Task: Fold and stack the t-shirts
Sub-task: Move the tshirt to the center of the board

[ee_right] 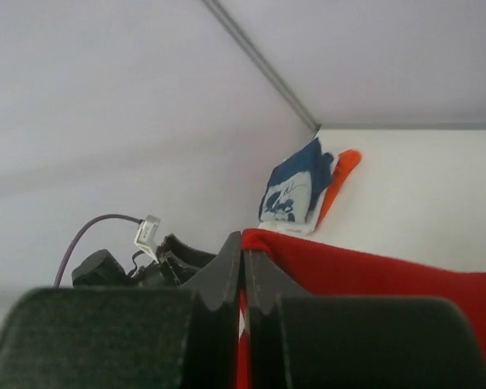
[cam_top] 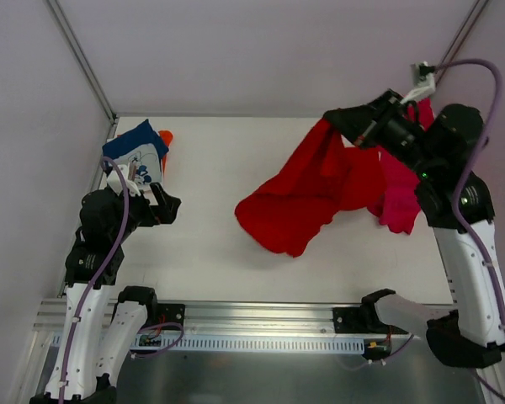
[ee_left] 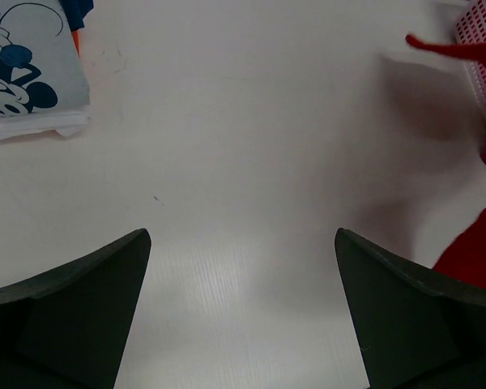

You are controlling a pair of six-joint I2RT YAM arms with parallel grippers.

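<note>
The red t-shirt (cam_top: pixel 307 194) hangs from my right gripper (cam_top: pixel 332 122), which is raised at the back right and shut on the shirt's edge (ee_right: pixel 308 251). The shirt's lower part hangs in the air over the table's middle. A magenta-pink t-shirt (cam_top: pixel 398 195) lies bunched beneath the right arm. The folded navy t-shirt with white cartoon print (cam_top: pixel 136 152) rests on the orange one (cam_top: pixel 166 138) at the back left corner. My left gripper (cam_top: pixel 167 207) hovers well above the table just in front of that pile, open, with only bare table between its fingers (ee_left: pixel 89 312).
In the left wrist view a white mesh basket (ee_left: pixel 482 49) stands at the far right with pink showing through it. Grey walls enclose the white table (cam_top: pixel 236 160) on three sides. A metal rail (cam_top: pixel 252 316) carrying both arm bases runs along the near edge.
</note>
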